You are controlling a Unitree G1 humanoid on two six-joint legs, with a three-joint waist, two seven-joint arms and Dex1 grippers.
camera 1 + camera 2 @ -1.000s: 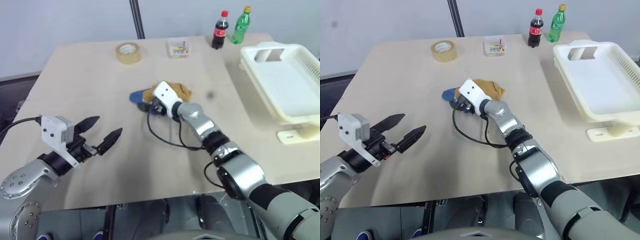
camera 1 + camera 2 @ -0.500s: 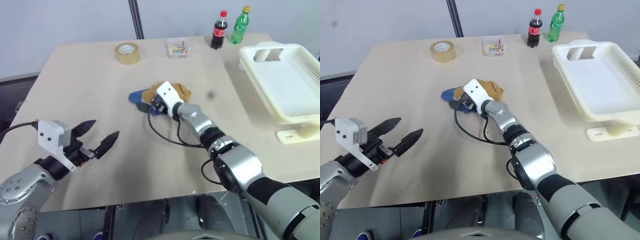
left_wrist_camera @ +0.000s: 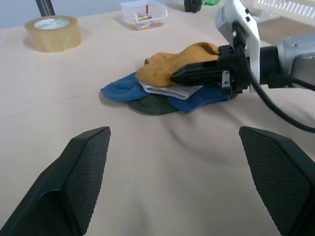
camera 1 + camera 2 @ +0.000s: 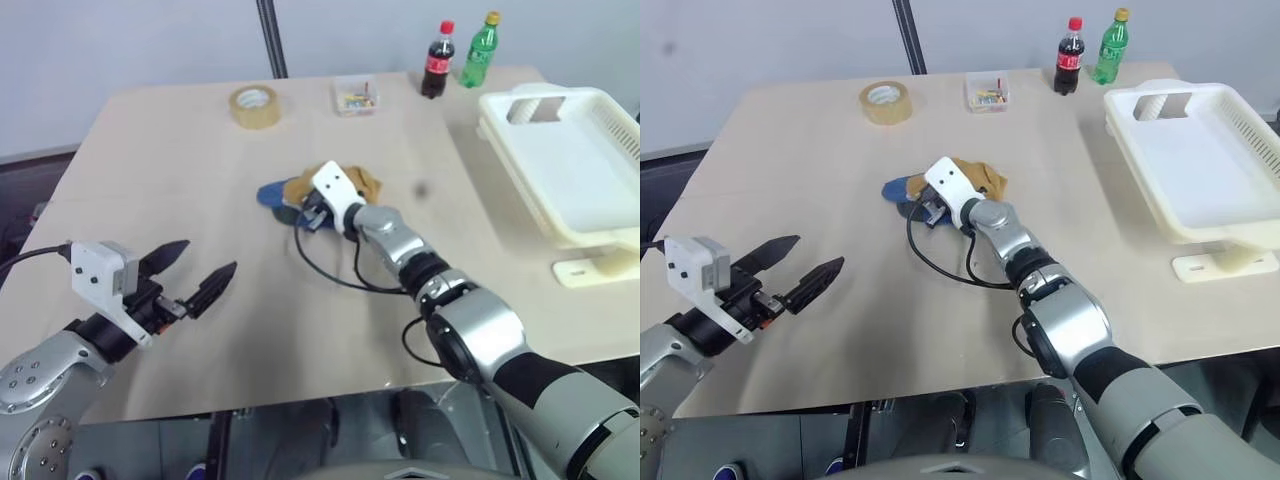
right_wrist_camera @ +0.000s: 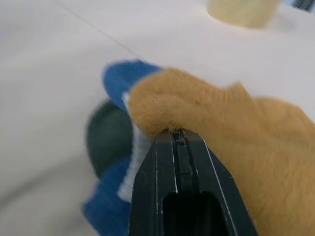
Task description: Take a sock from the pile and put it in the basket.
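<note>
1. My right gripper (image 5: 177, 132) is clamped on the mustard sock (image 5: 206, 113) atop the pile (image 3: 167, 86), mid-table.
2. Left gripper (image 4: 196, 272) hangs spread and empty.
3. Basket (image 4: 570, 165) sits far right.
4. I can't read the bottle labels.

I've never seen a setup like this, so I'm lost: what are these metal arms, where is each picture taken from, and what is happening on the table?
It is a two-armed humanoid robot. Two pictures look down from its head; two come from cameras on its wrists. On the table lie a pile of socks, a tape roll, a small clear box, two bottles and a white basket. The right pincer is shut, pinching the mustard sock on the pile. The left pincer hangs open, apart from the pile.
</note>
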